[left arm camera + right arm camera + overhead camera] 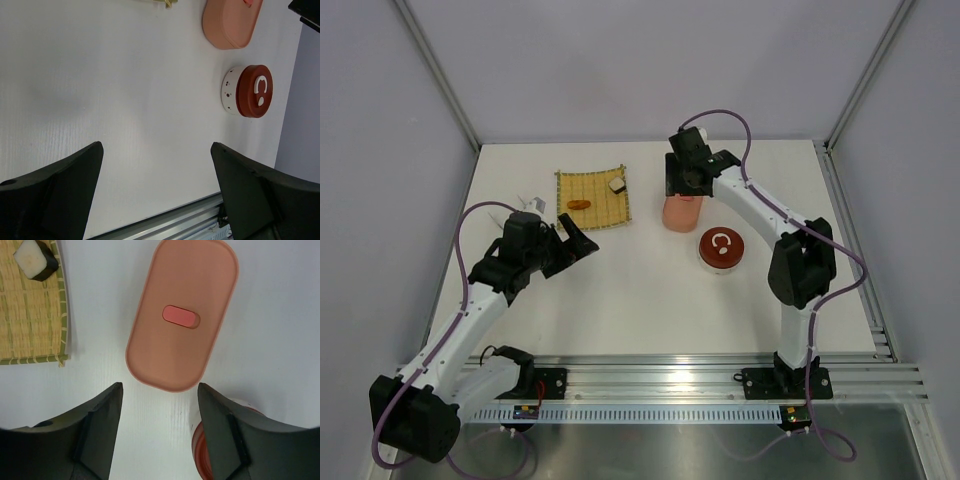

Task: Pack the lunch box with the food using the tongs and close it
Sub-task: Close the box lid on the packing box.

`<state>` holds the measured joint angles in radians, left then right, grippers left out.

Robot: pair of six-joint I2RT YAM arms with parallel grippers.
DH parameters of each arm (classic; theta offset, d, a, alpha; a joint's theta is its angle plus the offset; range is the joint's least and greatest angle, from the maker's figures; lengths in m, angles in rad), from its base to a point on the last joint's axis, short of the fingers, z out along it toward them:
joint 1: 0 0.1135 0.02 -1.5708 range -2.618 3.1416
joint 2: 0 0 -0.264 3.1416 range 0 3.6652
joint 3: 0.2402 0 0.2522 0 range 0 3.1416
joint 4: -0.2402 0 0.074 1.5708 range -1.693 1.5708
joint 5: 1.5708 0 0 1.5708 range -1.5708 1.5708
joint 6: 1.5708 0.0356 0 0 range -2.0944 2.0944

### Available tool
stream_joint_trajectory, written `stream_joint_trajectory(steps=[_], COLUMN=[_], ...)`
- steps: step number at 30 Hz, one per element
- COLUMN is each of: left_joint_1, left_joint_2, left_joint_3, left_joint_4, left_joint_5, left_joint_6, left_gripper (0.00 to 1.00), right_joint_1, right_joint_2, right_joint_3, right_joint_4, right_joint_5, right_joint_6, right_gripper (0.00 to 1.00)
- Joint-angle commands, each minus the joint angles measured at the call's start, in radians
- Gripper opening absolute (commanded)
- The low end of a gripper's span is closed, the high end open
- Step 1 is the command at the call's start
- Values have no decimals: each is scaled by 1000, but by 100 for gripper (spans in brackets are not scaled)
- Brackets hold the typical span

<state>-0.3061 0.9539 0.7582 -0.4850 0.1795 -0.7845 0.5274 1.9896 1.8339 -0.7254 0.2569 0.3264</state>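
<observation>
Started nearest the arms: found the left tool (156, 147) hanging over bare bench (100, 75), fingers spread wide and gripping nothing. Next, spotted a little round container (722, 249) off to the right, white body dotted with tiny holes, capped with a dark red lid (255, 90). Couldn't see inside it. Made out a white dot and a white curl on that lid, the curl sort of like a letter C.

Just behind it, found the lunch box (180, 315), a pink oval with its lid on and a darker pink tab in the middle, so contents hidden. Caught the right tool (160, 386) hovering above it, fingers well apart, holding nothing.

Left of the box, noticed the yellow woven mat (592, 198) with the food sitting out on it: one orange lump (579, 204) toward the left, one white-and-dark sushi block (617, 184) near the far right corner. Glimpsed what looked like the tongs (528, 203), a pale bit beside the mat's left edge, mostly tucked behind the left arm; couldn't say for sure.
</observation>
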Motion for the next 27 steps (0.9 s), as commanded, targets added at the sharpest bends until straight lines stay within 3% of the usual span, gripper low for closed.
stream_joint_trajectory(steps=[1,6,8,13,23,27], left_joint_1=[4,5,4,5,5,5], left_joint_2=[-24,-18,-18,-29,-33,-38], left_joint_3=[9,6,4,6,9,9], left_joint_4=[2,8,8,-4,-18,-29], left_joint_5=[3,15,15,5,-2,-3], left_joint_6=[17,19,18,19,19,18], left_gripper=[93,93,93,93,93,93], right_joint_1=[-21,-82,-122,-149,-152,-152], right_joint_2=[-106,-88,-34,139,412,535], right_joint_3=[-83,-81,-50,152,375,537], right_joint_4=[66,70,58,-9,-92,-254], right_joint_5=[53,-28,-62,-67,-116,-211], right_joint_6=[28,39,34,2,-1,17], right_gripper=[70,68,63,54,53,53])
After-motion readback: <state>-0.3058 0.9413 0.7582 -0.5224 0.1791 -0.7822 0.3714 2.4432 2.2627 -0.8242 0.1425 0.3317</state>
